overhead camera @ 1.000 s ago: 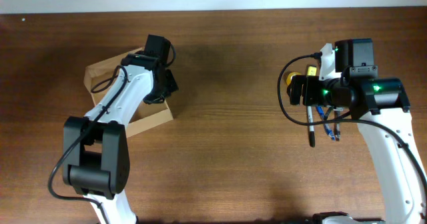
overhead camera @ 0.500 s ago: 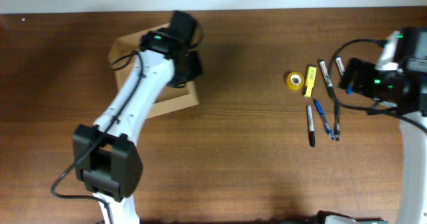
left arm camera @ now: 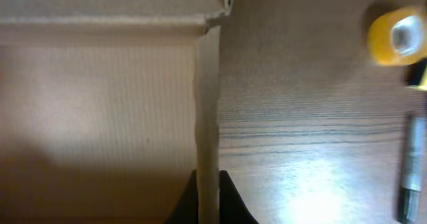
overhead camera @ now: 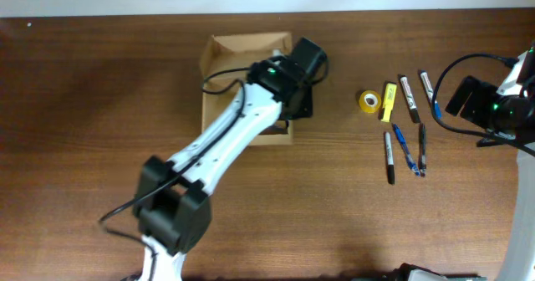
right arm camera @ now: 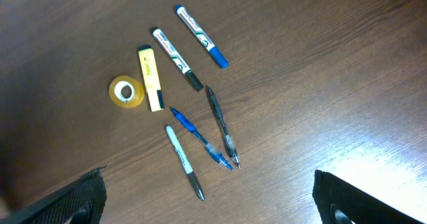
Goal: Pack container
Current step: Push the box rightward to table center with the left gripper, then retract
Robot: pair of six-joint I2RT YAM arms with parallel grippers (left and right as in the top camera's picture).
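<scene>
Box (overhead camera: 230,57): open, held above the table (overhead camera: 100,105), well apart from the pens (overhead camera: 406,147)
Left gripper (left arm camera: 207,203): narrow, pinching the box's side wall
Right gripper (right arm camera: 208,199): spread wide, holding nothing
Tape roll (right arm camera: 127,92): just beside the yellow highlighter (right arm camera: 151,77)

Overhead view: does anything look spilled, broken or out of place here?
Nothing stands out. The container is in the air and undamaged, its wall pinched by the left gripper; the pens and tape roll lie loose nearby.
</scene>
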